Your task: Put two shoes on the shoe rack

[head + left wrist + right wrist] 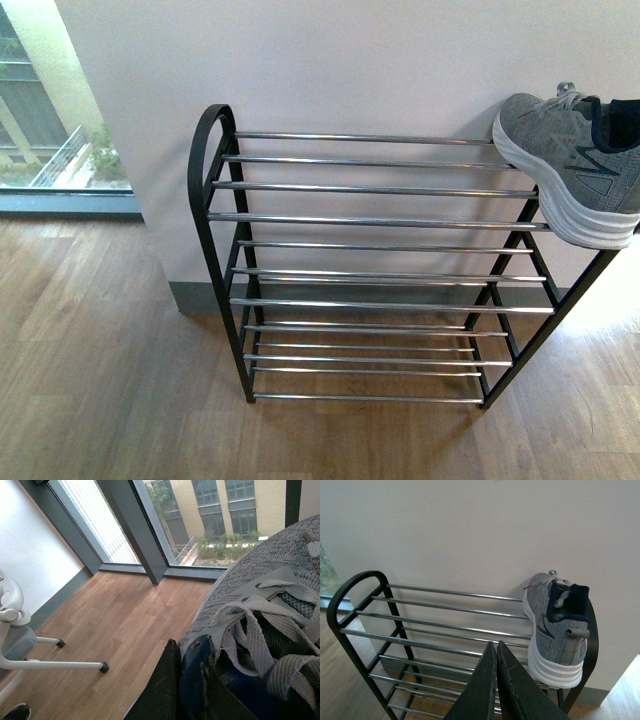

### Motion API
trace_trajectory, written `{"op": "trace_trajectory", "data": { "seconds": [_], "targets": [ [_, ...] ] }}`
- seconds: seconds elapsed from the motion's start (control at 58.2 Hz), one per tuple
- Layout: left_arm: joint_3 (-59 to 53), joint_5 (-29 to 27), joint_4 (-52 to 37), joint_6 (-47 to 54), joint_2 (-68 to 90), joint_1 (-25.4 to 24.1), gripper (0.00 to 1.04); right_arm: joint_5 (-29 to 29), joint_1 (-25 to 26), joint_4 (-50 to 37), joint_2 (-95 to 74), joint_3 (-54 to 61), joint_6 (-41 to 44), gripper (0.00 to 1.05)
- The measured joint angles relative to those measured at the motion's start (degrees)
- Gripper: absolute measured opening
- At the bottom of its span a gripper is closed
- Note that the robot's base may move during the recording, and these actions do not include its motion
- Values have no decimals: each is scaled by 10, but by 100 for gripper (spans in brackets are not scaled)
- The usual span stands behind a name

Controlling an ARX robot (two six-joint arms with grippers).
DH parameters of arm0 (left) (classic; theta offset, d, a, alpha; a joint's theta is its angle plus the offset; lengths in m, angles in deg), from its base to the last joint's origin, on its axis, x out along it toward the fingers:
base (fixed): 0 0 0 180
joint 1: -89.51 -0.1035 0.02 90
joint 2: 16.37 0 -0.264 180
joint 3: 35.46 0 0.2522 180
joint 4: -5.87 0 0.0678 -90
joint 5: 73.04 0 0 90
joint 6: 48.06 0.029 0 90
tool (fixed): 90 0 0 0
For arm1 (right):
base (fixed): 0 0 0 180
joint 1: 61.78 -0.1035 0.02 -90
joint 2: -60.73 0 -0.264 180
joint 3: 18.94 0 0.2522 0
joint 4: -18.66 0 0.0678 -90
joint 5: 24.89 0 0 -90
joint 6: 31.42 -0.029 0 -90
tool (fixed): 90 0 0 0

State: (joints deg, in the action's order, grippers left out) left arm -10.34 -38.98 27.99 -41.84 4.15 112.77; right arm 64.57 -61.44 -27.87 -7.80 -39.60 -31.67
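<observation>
The black shoe rack [205, 190] with chrome bars stands against the white wall. One grey sneaker [570, 165] with a white sole rests on the right end of its top tier, toe toward the wall. In the right wrist view that sneaker [555, 625] shows heel-on, and my right gripper [496, 645] hangs shut and empty in front of the rack [420, 627], left of the shoe. In the left wrist view my left gripper [187, 650] is shut on the navy collar of the other grey sneaker [260, 580], held above the wooden floor away from the rack. Neither arm shows in the front view.
Wooden floor [100, 380] surrounds the rack. A floor-to-ceiling window [40, 120] lies left of the wall. In the left wrist view a white chair base with castors [50, 665] and a dark shoe tip [15, 712] sit on the floor below.
</observation>
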Motion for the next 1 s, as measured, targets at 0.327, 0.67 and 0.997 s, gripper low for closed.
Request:
{"op": "trace_trajectory", "data": {
  "seconds": [0.327,0.67,0.997],
  "targets": [
    [0,0,0,0,0,0,2,5,-1,97,143,42,0,2],
    [0,0,0,0,0,0,2,5,-1,219,288,57,0,2],
    [0,0,0,0,0,0,2,5,-1,333,412,58,0,2]
  ]
}}
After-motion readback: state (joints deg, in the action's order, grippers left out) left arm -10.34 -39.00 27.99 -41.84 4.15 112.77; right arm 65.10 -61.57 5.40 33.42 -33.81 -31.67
